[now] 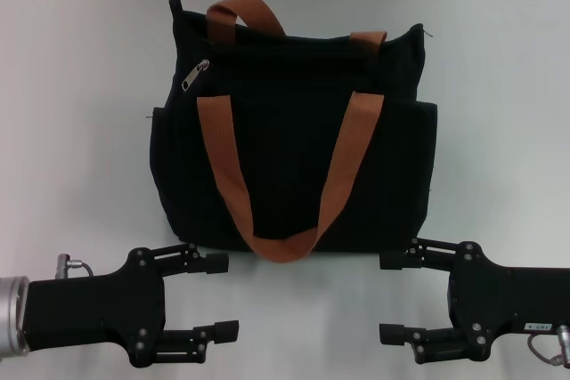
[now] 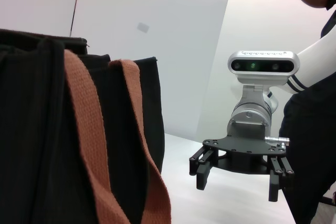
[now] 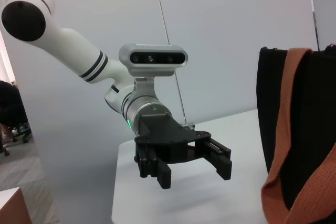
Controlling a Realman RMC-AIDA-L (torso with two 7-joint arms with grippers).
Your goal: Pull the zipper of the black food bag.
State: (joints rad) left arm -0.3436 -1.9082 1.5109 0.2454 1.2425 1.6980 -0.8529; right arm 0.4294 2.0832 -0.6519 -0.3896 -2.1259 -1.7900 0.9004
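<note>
Head view: bag hides its back; zipper visible; left claw and right claw gape empty.

A: Where does the black food bag sit?

B: On the white surface, in the middle, toward the far side. It is boxy and stands upright, with 2 orange-brown strap handles; the near one droops down its front face in a long loop.

A: And the zipper?

B: A small silver pull tab at the bag's upper left, hanging at a slant, at the left end of a black zipper line running right.
</note>
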